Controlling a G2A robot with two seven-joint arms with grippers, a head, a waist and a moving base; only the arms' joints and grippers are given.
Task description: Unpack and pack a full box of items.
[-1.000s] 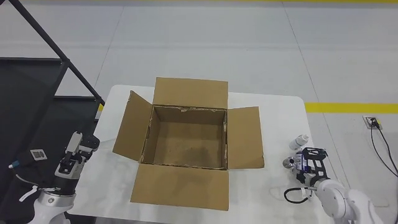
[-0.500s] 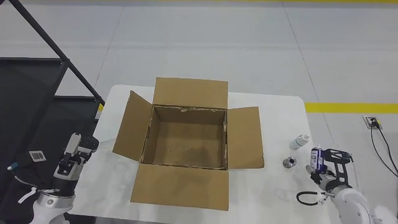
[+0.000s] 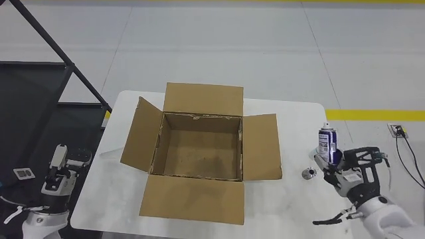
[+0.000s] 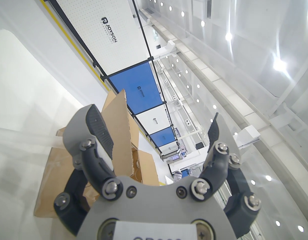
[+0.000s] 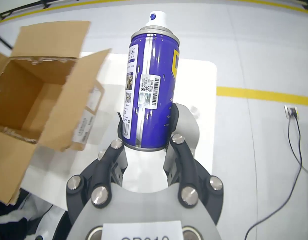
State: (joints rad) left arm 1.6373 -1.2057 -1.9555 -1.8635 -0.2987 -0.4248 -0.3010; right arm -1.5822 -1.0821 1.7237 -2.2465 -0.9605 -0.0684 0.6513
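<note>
As seen from top: cardboard box (image 3: 202,98) mid-tabletop (image 3: 292,123), four flaps splayed outward. Right tool (image 3: 331,162) past box's right flap, clenched on spray can (image 3: 326,143), upright, near tabletop's right edge. Small metal piece (image 3: 308,172) on tabletop, near right tool. Left tool (image 3: 57,171) off tabletop's left edge, well apart from box.

Left wrist: left tool (image 4: 154,119) released, fingers spread, nothing between; box (image 4: 119,131) beyond, spray can (image 4: 178,175) far behind.

Right wrist: right tool (image 5: 146,128) gripping spray can (image 5: 151,76) low on body, nozzle up; box (image 5: 56,56) near, opening upward.
</note>
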